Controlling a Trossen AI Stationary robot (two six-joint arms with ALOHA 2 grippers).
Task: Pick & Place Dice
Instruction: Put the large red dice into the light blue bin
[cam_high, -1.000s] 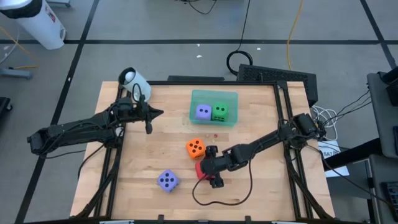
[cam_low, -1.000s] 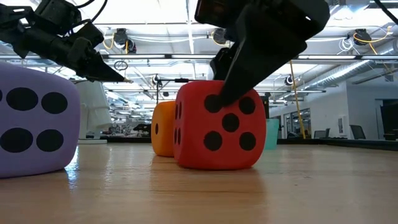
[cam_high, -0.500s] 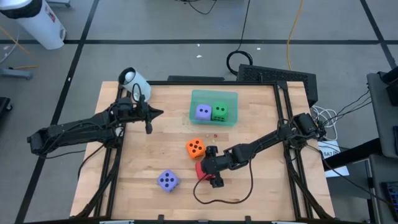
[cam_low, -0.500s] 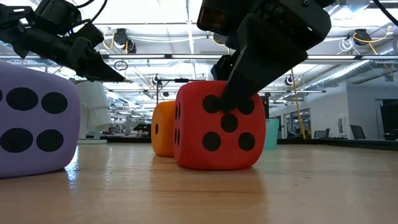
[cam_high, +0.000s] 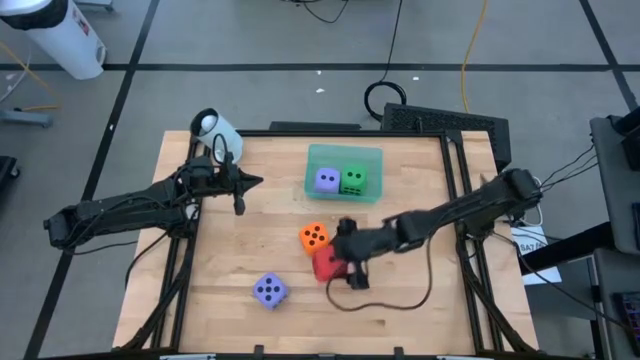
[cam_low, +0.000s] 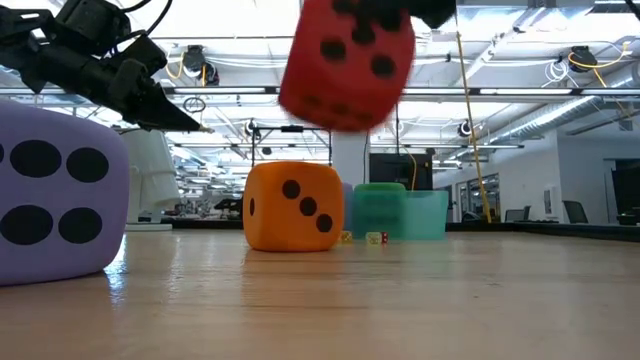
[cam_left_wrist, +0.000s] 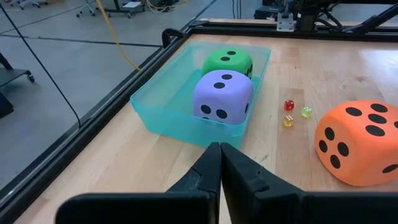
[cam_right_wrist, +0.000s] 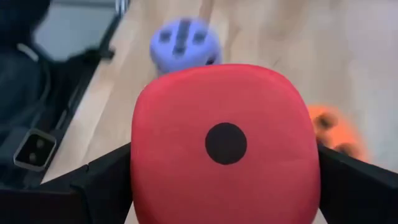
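The red die (cam_high: 325, 265) hangs in the air in my right gripper (cam_high: 340, 262), near the table's middle; the low view shows the red die (cam_low: 345, 62) well above the wood. An orange die (cam_high: 314, 237) rests on the table just beyond it, and a purple die (cam_high: 270, 290) sits nearer the near edge. The teal tray (cam_high: 372, 160) holds a lavender die (cam_high: 326, 180) and a green die (cam_high: 353, 180). My left gripper (cam_high: 237, 197) is shut and hovers over the table's left far part, touching nothing. My right gripper pinches the red die between its two fingers (cam_right_wrist: 102, 183), one on each of two opposite side faces (cam_right_wrist: 142, 168). The one-pip face (cam_right_wrist: 225, 143) looks back at the wrist camera. The arm reaches in from the table's right, slanting down. The die is lifted clear of the table and slightly tilted.
Three tiny dice (cam_left_wrist: 289, 112) lie on the wood between the tray and the orange die (cam_left_wrist: 360, 142). A dark cable (cam_high: 385, 300) loops on the table near the right arm. A white roll (cam_high: 215, 128) stands at the far left corner. Bare wood lies along the near edge.
My right gripper has risen with the red die, which stood on the table a second ago and now hangs clear above it, slightly tipped. The right arm has lifted and its cable has shifted. The orange die behind it now shows fully in the low view.
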